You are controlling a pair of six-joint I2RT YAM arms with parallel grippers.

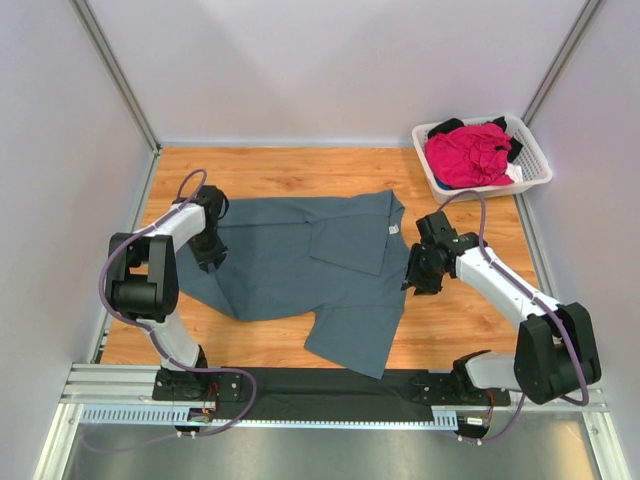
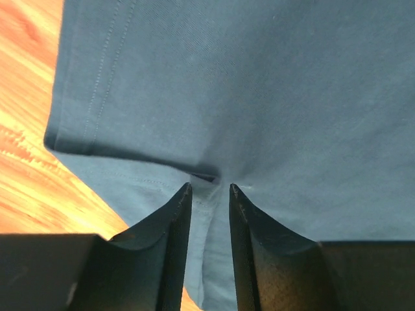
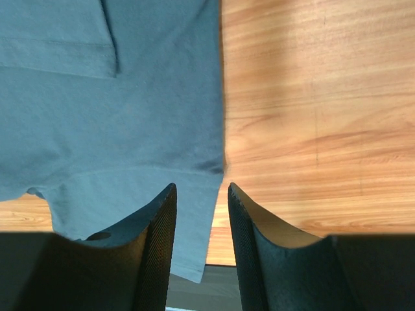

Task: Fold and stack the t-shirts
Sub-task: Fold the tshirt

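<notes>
I see my left claw [image 2: 209, 188] and right claw [image 3: 201, 186] both parted, tips straddling the slate t-shirt [image 1: 300, 265] edges.

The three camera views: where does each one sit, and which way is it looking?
Top external: fixed high behind the robot, looking down on the table, blue-grey t-shirt and basket; left arm and right arm show whole.
Left wrist: rides the left arm, looking down past the left gripper onto the t-shirt's hem; only its fingers show.
Right wrist: likewise behind the right gripper, facing the t-shirt's edge and bare table.
Shared: all three see the blue-grey t-shirt.
</notes>
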